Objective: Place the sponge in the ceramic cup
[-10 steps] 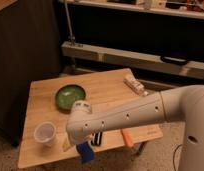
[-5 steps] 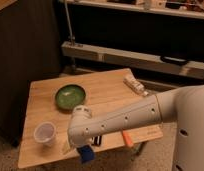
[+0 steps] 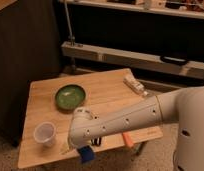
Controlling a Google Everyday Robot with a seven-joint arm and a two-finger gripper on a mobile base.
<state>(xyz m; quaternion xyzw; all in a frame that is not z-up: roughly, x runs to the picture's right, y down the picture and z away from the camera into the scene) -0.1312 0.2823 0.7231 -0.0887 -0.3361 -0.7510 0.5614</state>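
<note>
Sponge is at the front edge of the desk, directly under the wrist, low in frame. It is not in the ceramic cup. The cup stands upright on the desk's left front corner, a short way left of the sponge, and looks empty, though its wall is pale and the inside is hard to read.

Claw is tucked under the white arm, right at the sponge. The wrist hides most of it, so I cannot tell whether it is open or gripping the sponge. The blue block looks like it overhangs the desk edge, but that doesn't settle whether it is being held.

Step in hand: the pickup end of the job, though I can't tell whether the claw has closed on the sponge yet.

Next move:
- Needs a confirmed grip on the sponge. It looks soft, so it will squash and may sit crooked.
- Lift enough to clear the cup rim, then travel left.
- Centre over the cup mouth before letting go. The mouth is small relative to the block, so the sponge probably has to go in end-on.
- The cup looks light and a nudge could tip it.

Green bowl, orange stick and striped bar are all off that path.
</note>
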